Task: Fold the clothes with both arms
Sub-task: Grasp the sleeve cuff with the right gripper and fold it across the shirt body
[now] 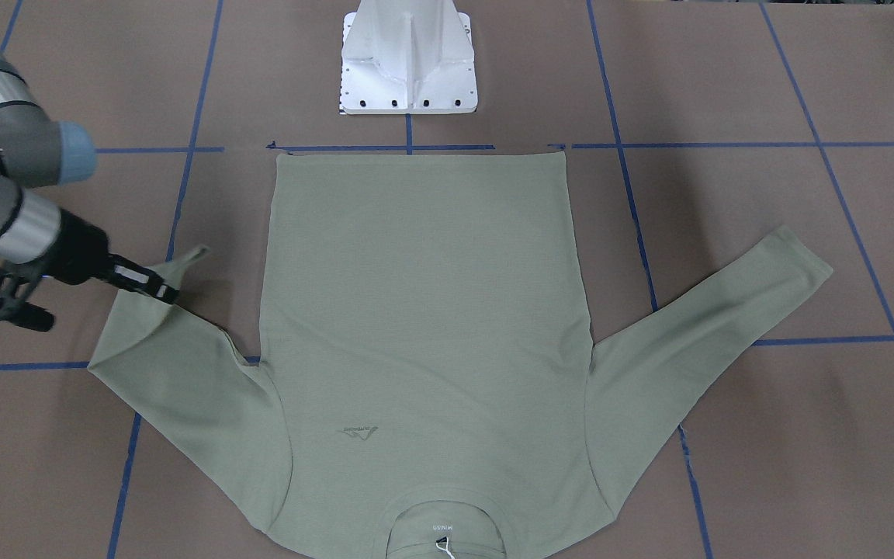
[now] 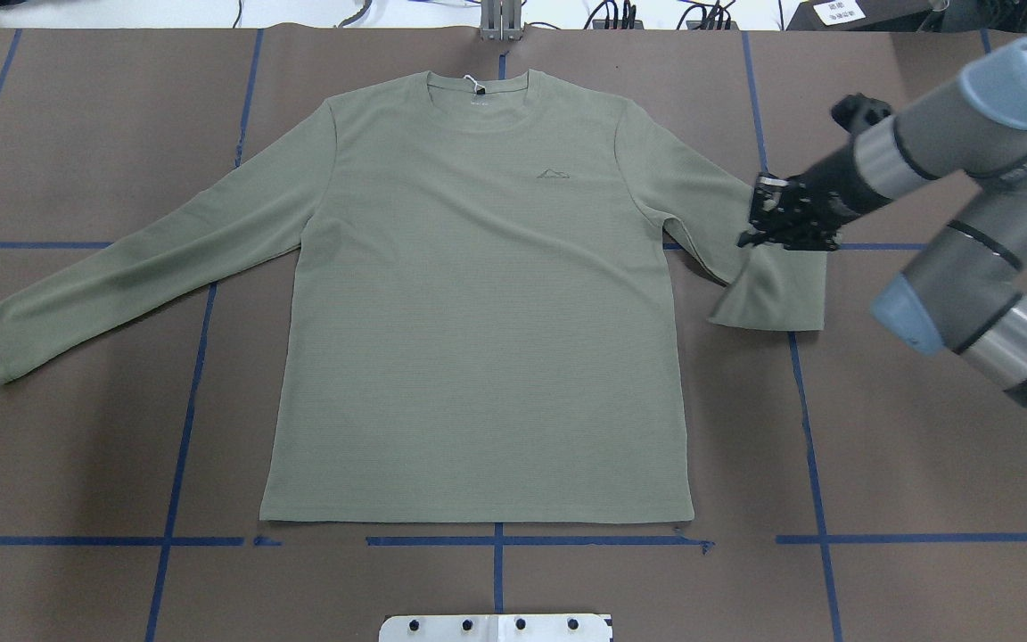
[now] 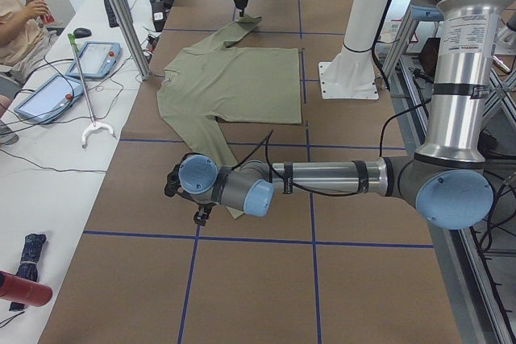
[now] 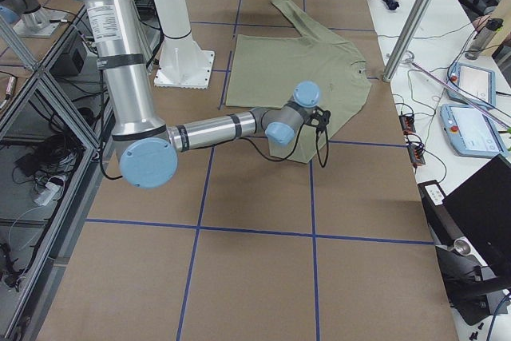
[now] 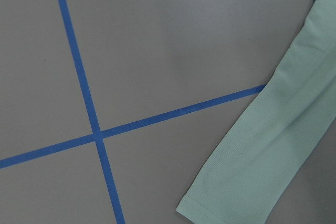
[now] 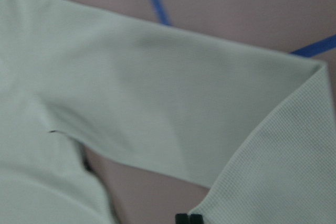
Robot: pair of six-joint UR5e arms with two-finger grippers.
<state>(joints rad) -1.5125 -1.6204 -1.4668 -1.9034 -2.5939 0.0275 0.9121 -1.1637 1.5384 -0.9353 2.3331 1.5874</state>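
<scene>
Shirt [image 2: 478,339] flat; right gripper [image 1: 169,293] pinches folded-back sleeve cuff [image 1: 195,254]; left gripper [image 3: 200,213] open.

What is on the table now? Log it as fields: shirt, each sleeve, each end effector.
shirt: sage-green, flat on the brown table, front up, collar away from the robot
left-side sleeve: stretched out flat
right-side sleeve: bent back on itself, cuff end lifted
right end effector: shut on the right-side sleeve
left end effector: near the left-side sleeve's cuff; open
</scene>
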